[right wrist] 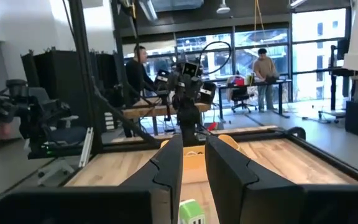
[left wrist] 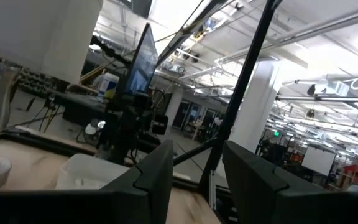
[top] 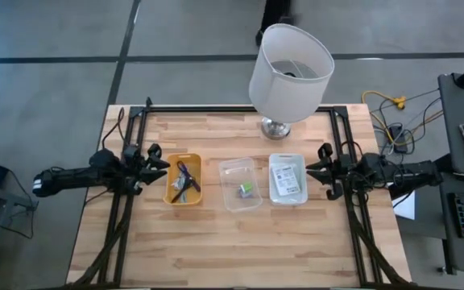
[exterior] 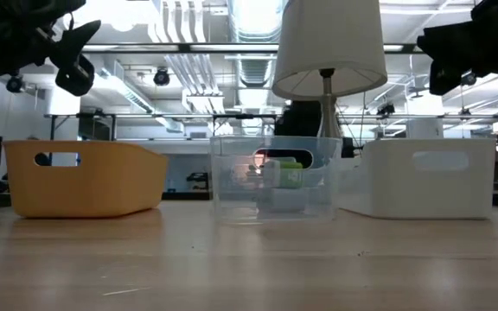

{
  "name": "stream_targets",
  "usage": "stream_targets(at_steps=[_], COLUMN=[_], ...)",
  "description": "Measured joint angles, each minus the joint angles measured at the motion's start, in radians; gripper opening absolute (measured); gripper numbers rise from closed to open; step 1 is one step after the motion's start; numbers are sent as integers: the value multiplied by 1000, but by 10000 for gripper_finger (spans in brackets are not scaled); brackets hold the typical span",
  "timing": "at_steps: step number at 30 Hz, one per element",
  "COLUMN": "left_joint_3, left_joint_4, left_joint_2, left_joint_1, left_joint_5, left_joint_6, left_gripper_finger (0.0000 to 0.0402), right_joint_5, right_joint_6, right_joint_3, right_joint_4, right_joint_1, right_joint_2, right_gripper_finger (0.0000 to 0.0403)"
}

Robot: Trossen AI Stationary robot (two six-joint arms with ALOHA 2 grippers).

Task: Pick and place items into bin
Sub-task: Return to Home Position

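Note:
Three small bins stand in a row at mid-table. The yellow bin (top: 170, 181) holds a purple-black stick (top: 185, 172) and a thin black cable (top: 183, 190). The clear bin (top: 234, 171) holds a green-and-white block (top: 247, 190), which also shows in the right wrist view (right wrist: 190, 211). The white bin (top: 287, 158) has white printed cards (top: 286, 179) lying in it. My left gripper (top: 161, 159) hovers open, raised at the table's left side beside the yellow bin. My right gripper (top: 321, 167) hovers at the table's right side beside the white bin, its fingers a little apart. Neither holds anything.
A table lamp with a white shade (top: 290, 68) stands on its metal foot (top: 275, 127) at the far edge, behind the clear and white bins. Black frame rails (top: 127, 201) run along the table's left and right sides. Bare wood (top: 240, 250) lies near the bins' front.

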Motion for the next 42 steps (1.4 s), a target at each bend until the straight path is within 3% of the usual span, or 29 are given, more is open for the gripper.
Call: stream_targets(at_steps=[7, 30, 42], left_joint_3=[-1, -3, -3], left_joint_4=[3, 22, 21], left_joint_2=[2, -41, -18], left_joint_1=[0, 9, 27], left_joint_5=[0, 1, 1], left_joint_6=[0, 0, 0], left_gripper_finger=[125, 125, 125], right_joint_5=[19, 21, 21], right_joint_6=[61, 50, 49], right_joint_3=[0, 1, 1], right_joint_4=[-2, -3, -4], right_joint_1=[0, -4, -93], right_joint_2=[9, 0, 0], right_gripper_finger=[59, 59, 59])
